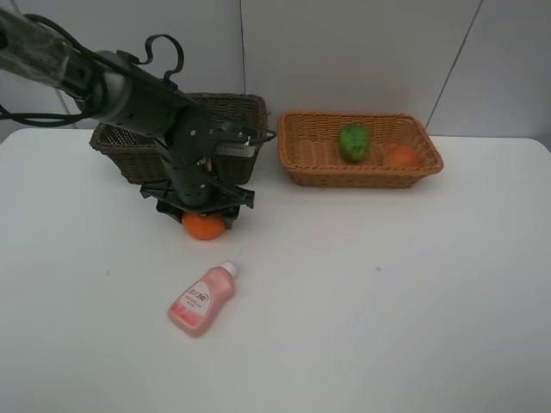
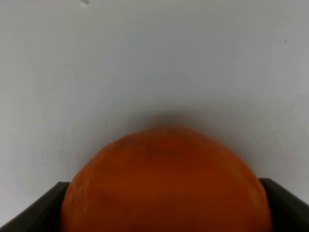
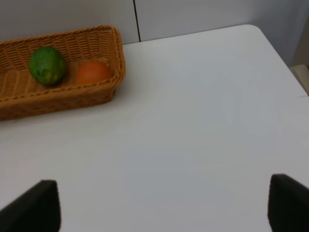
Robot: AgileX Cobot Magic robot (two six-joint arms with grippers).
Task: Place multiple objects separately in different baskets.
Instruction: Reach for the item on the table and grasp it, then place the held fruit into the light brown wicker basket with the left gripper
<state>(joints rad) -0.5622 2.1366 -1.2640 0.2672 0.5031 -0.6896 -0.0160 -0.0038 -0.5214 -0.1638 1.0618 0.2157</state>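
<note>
Left tool point(image 1: 203, 214) straddles orange point(image 1: 203, 227) on white table point(image 1: 387, 327) before pale wall point(image 1: 344, 52).

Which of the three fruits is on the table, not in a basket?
The orange, sitting on the white table between the fingers of the left gripper. The green fruit and the red-orange fruit both lie inside the light tan basket.

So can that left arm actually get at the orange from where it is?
Most likely yes. The left gripper hangs right over the orange on the table, with its fingers down on either side and nothing between them but the fruit. Whether they already press on it is unclear.
</note>
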